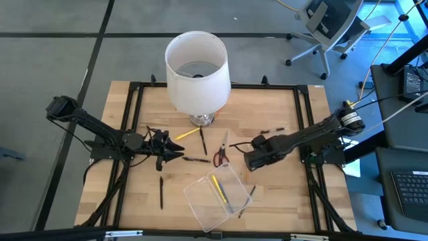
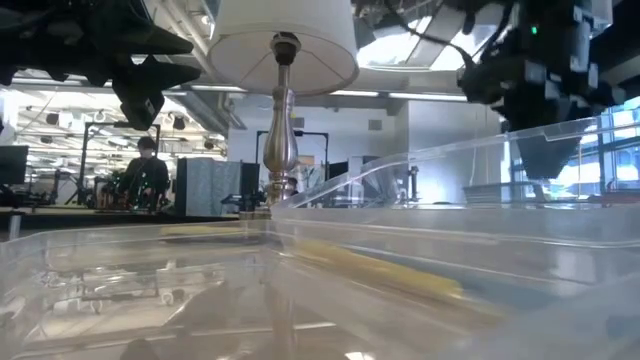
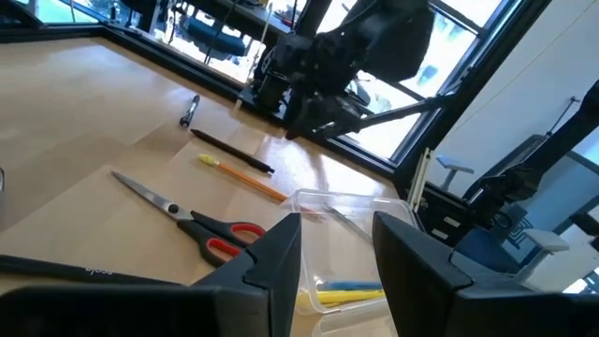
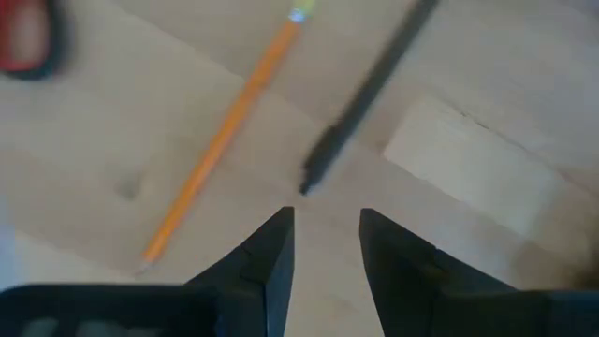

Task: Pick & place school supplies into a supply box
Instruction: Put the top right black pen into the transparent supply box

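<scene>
The clear plastic supply box (image 1: 217, 197) lies at the near edge of the wooden table (image 1: 281, 194), turned at a slant, with a yellow pencil (image 1: 219, 189) inside it and a dark pen (image 1: 246, 201) at its right rim. Just beyond the box, the red-handled scissors (image 1: 221, 155) rest flat on the wood, blades pointing away toward the lamp (image 1: 197, 73). Left of the scissors lie a short dark pen (image 1: 197, 160) and another dark pen (image 1: 202, 140), and a yellow pencil (image 1: 188, 133) sits nearer the lamp base. A dark pen (image 1: 161, 191) lies alone to the left of the box.

The right gripper (image 4: 326, 245) hangs low over the table just right of the scissors, its 2 fingers spread with bare wood between them; an orange pencil (image 4: 220, 139) and a black pen (image 4: 360, 103) lie just ahead of it, untouched. The left gripper (image 3: 337, 267) hovers left of the scissors, fingers parted and holding nothing, looking across the scissors (image 3: 192, 218) toward the box (image 3: 351, 211).

A person (image 2: 145, 172) shows far back in the room.
</scene>
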